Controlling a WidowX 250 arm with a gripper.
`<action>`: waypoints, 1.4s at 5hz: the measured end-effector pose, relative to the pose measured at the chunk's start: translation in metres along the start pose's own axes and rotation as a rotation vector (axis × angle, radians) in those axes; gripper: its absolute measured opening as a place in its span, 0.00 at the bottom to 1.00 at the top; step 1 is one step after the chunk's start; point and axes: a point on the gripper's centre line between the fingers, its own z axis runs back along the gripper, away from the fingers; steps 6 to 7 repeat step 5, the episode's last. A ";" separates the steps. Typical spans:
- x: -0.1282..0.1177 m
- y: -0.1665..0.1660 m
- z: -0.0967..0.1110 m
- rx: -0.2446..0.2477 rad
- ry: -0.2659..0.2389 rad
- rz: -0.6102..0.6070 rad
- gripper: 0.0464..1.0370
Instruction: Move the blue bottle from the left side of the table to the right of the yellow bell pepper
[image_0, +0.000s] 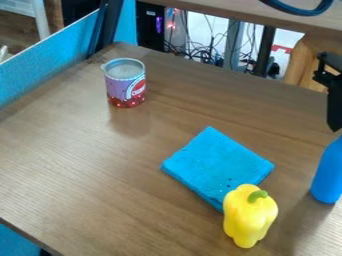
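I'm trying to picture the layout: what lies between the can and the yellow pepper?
In the camera view, a folded blue cloth lies between the can and the yellow pepper, nearer the pepper; the tabletop from cloth to can is bare.

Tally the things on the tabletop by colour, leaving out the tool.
Blue: 2 (folded cloth, bottle-like thing cut by the right edge)
Yellow: 1 (pepper, green stem)
Purple and red: 1 (can)
Total: 4
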 end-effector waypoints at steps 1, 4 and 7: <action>-0.001 0.003 -0.003 0.016 -0.005 -0.005 0.33; -0.012 0.018 0.020 -0.003 0.006 0.032 0.97; -0.019 0.038 0.067 -0.016 -0.042 0.096 0.97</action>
